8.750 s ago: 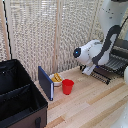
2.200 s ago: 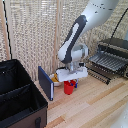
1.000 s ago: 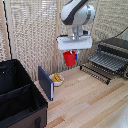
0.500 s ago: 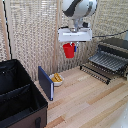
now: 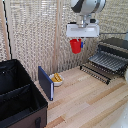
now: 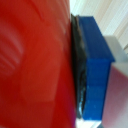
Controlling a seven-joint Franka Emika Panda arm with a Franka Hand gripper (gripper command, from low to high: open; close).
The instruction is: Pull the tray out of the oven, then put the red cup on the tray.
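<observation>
my gripper (image 5: 76, 45) is clamped on the red cup (image 5: 75, 46), which hangs in the air, upright, well above the wooden table (image 5: 90, 102). in the wrist view the red cup (image 6: 35, 65) fills most of the frame, pressed against a blue finger pad (image 6: 95, 70) with a dark strip between them. the oven (image 5: 116, 49) sits at the exterior view's right — its door dropped open, and the tray (image 5: 109, 61) of dark wires drawn out over the door. the cup is off to the left of the tray, not over it. lower down stand a dark blue board (image 5: 45, 83), a small bowl (image 5: 57, 79) with yellow contents, and a black bin (image 5: 20, 100).
</observation>
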